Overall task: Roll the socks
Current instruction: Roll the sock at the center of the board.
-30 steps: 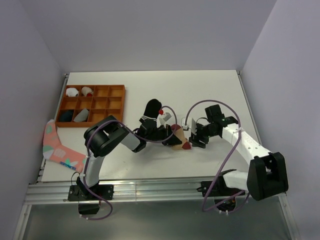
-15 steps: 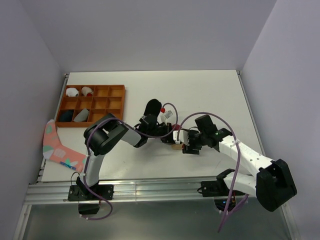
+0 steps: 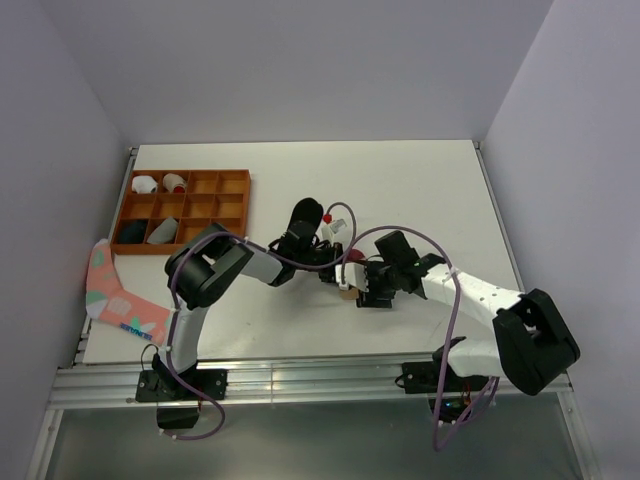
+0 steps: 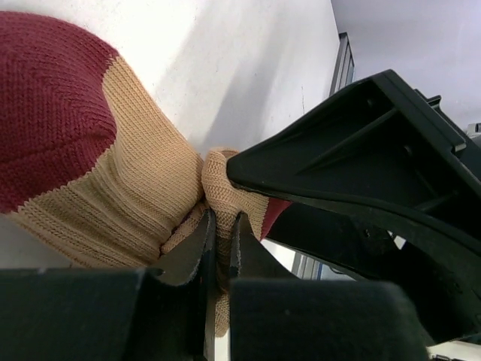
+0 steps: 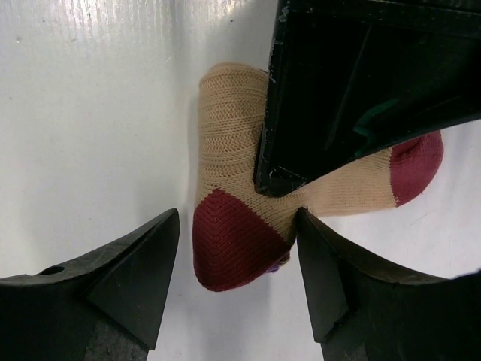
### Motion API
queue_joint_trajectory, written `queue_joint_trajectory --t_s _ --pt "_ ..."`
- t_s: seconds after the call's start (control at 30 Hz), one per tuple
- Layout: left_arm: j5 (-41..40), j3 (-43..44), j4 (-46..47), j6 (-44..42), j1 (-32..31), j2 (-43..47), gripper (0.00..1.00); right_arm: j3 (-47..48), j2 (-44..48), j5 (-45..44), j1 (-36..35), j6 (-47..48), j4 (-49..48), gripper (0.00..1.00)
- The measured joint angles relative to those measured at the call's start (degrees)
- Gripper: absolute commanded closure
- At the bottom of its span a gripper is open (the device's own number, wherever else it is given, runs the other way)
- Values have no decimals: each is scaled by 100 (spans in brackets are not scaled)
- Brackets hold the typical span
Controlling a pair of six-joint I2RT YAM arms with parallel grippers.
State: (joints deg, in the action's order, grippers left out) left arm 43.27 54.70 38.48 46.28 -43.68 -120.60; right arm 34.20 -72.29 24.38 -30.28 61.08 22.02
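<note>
Right of the orange wooden tray (image 3: 232, 183): one black sock (image 3: 304, 214), one tan knit sock (image 5: 229, 150); left fingers (image 4: 197, 259) pinch the tan, right fingers (image 5: 135, 278) splayed astride it.

A white desk (image 3: 420, 180) sits boxed in by three plain, pale lavender-grey walls: the back wall (image 3: 300, 60), left wall (image 3: 50, 200) and right wall (image 3: 580, 150). The light is soft and even. An aluminium rail (image 3: 320, 385) runs along the desk's near edge, with a dull grey surface (image 3: 300, 450) below it.

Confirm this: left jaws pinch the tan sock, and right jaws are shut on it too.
Wrong on the right jaws: they are open, straddling the maroon patch of the tan sock, as the right wrist view shows. The left jaws do pinch it.
</note>
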Motion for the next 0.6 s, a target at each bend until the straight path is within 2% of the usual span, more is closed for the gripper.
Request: queue_joint_trajectory --t_s 0.13,0.23,0.33,0.43,0.47,0.6 --pt "92 101 -238 -57 35 -4 100 87 -195 -76 -63 -48 -35 31" --pt "177 203 -417 -79 66 -37 100 201 -413 -111 -83 -114 -72 36" --pt "260 264 -503 -83 92 -72 99 389 -632 -125 -83 -208 -7 45" --pt "337 269 -531 -70 133 -81 100 621 -868 -107 -81 -341 184 69" --pt "348 264 -531 -52 149 -81 100 693 -916 -107 -79 -382 256 72" --pt "323 162 -398 52 186 -59 99 1067 -1224 -59 -59 -538 632 73"
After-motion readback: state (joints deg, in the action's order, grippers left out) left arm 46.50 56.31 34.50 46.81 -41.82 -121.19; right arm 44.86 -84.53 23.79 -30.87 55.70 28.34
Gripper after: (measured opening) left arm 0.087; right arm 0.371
